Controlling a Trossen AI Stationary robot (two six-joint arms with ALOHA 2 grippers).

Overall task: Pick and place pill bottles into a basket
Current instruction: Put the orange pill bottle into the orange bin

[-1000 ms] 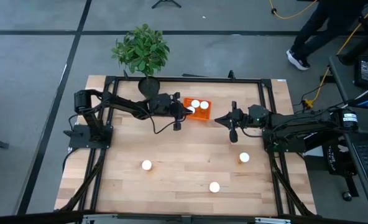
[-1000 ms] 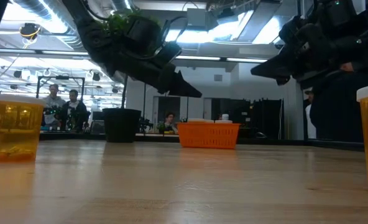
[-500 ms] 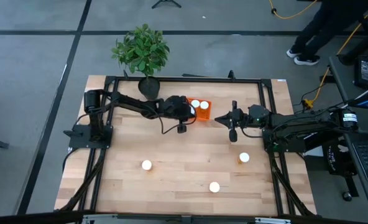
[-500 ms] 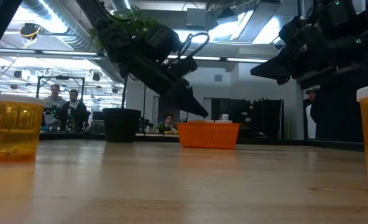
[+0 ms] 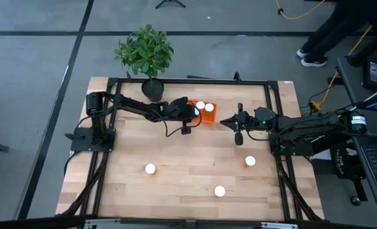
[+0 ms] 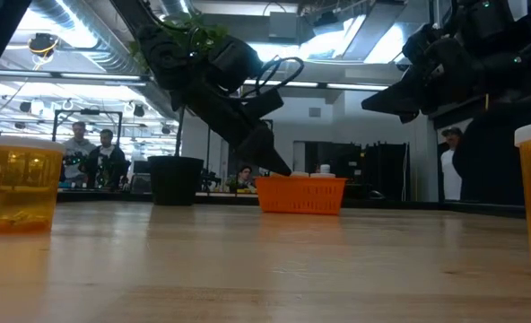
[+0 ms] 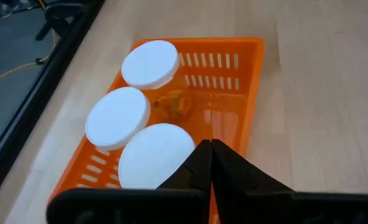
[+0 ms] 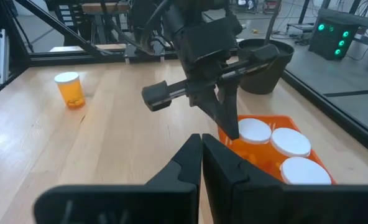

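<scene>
The orange basket (image 5: 205, 116) stands at the table's far middle with three white-capped pill bottles (image 7: 117, 117) upright in it. Three more bottles stand on the table: one (image 5: 150, 168) near left, one (image 5: 220, 191) near middle, one (image 5: 250, 161) right. My left gripper (image 7: 210, 149) is shut and empty, its tips pointing down just above the basket's left end (image 6: 282, 169), beside the nearest cap (image 7: 155, 154). My right gripper (image 5: 224, 122) is shut and empty, held in the air to the right of the basket.
A dark plant pot (image 5: 152, 88) with a green plant (image 5: 145, 51) stands at the far edge, left of the basket. A black frame (image 5: 188, 81) runs along the table's sides. Bare wood lies between the basket and the three loose bottles. People show in the room beyond.
My left gripper has gone down toward the basket's left end, from well above the rim to just over it, and its arm has swung a little toward the right. The right arm and the bottles have kept still.
</scene>
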